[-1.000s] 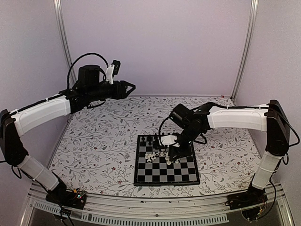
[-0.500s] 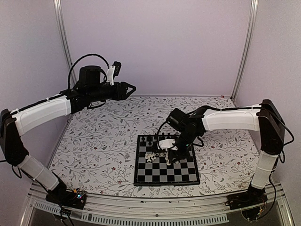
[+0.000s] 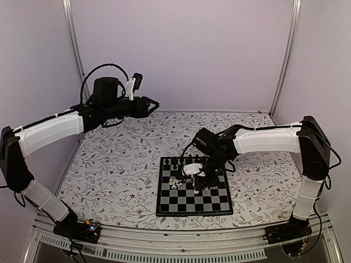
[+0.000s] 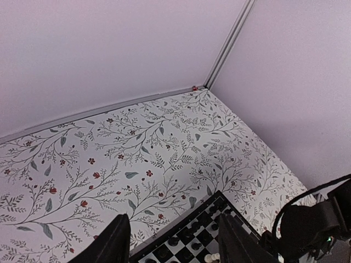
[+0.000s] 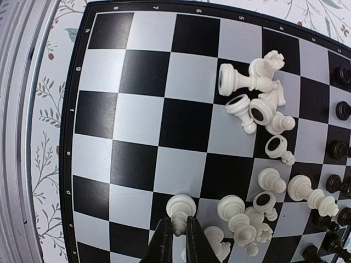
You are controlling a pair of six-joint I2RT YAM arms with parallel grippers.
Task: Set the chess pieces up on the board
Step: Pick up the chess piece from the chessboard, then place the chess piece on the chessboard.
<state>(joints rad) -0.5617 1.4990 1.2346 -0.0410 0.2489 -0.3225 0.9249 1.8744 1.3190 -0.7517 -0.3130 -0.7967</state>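
The board (image 3: 211,203) lies on the flowered table in front of the right arm. Cream-white chess pieces (image 3: 176,182) lie heaped on its left half, and black ones (image 3: 175,162) stand along its far edge. My right gripper (image 3: 193,178) hangs low over the board's middle. In the right wrist view it (image 5: 179,224) is shut on the thin top of a white piece (image 5: 181,206) standing on a dark square, beside toppled white pieces (image 5: 258,98). My left gripper (image 3: 155,102) is held high at the back left, open and empty, with its fingers (image 4: 118,241) wide apart above the table.
A flowered cloth (image 3: 120,159) covers the table, with lilac walls on three sides and a metal rail (image 3: 181,241) along the near edge. Black pieces (image 5: 335,148) line the right side of the right wrist view. The right arm (image 4: 312,224) shows at the left wrist view's lower right.
My right arm has shifted slightly left and lower over the board, and its jaws have closed on the white piece. The left arm has stayed still.
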